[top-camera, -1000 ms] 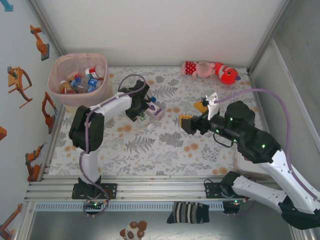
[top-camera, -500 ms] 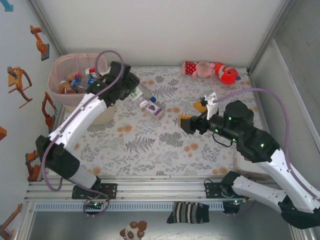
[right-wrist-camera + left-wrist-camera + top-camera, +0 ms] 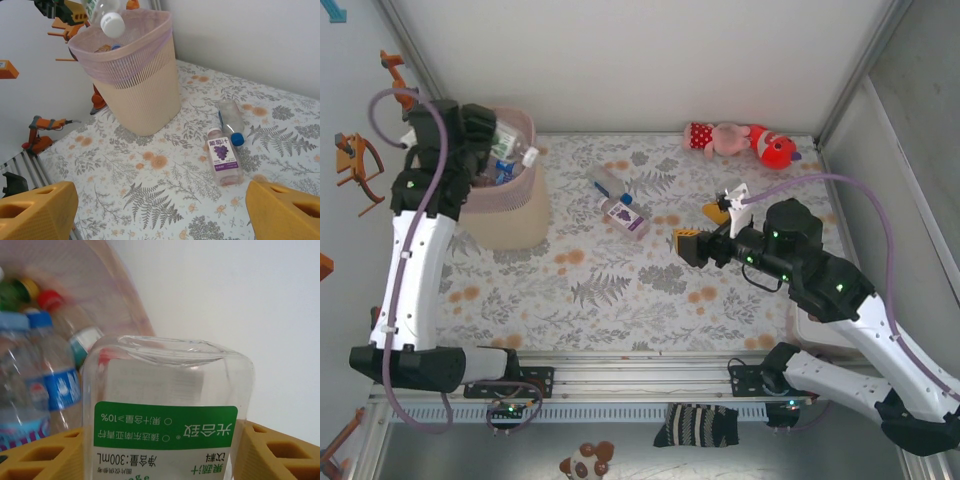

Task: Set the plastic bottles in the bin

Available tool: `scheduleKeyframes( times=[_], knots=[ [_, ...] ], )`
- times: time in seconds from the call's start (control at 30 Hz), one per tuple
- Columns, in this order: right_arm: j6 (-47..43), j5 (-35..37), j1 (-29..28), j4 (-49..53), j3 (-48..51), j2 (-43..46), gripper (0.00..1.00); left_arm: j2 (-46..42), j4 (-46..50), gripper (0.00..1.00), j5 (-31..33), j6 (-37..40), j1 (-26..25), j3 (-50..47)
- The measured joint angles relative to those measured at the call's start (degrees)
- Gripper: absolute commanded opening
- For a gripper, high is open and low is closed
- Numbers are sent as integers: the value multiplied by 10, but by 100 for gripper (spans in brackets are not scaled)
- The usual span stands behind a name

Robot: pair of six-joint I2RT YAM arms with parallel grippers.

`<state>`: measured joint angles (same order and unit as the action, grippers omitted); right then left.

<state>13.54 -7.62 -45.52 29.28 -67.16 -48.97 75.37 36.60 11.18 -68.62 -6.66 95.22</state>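
Observation:
My left gripper (image 3: 488,140) hangs above the pale pink bin (image 3: 510,215) at the far left, shut on a clear bottle (image 3: 165,405) with a green label and a white cap (image 3: 112,24). Its yellow fingers (image 3: 40,455) press on both sides of the bottle. Several bottles (image 3: 47,375) lie inside the bin (image 3: 132,75). On the flowered table lie a purple-labelled bottle (image 3: 627,217) (image 3: 224,157) and a clear bottle with a blue cap (image 3: 607,183) (image 3: 231,120). My right gripper (image 3: 702,230) (image 3: 160,215) stands open to their right, holding nothing.
A pink-and-red plush toy (image 3: 740,140) lies at the back right. A white box (image 3: 802,328) sits under the right arm. Walls close the table on the left, back and right. A striped sock (image 3: 695,425) lies beyond the near rail.
My left arm has lifted the green-labelled bottle off the table and swung it left and back to above the bin. The right arm has hardly moved.

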Motion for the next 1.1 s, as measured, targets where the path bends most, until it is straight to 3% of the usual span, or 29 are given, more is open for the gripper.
scheduleKeyframes(
  times=[0.2, 0.43, 0.73, 1.1],
  knots=[
    [0, -3, 0, -4, 0, -7, 86, 29, -22, 60, -76, -75, 98, 3],
    [0, -4, 0, -6, 0, -10, 86, 103, -61, 61, -142, -169, 157, 6],
    [0, -2, 0, -6, 5, -10, 86, 212, -91, 63, -206, -242, 184, 56],
    [0, 4, 0, -6, 8, -6, 86, 224, -89, 80, -226, -275, 185, 56]
  ],
)
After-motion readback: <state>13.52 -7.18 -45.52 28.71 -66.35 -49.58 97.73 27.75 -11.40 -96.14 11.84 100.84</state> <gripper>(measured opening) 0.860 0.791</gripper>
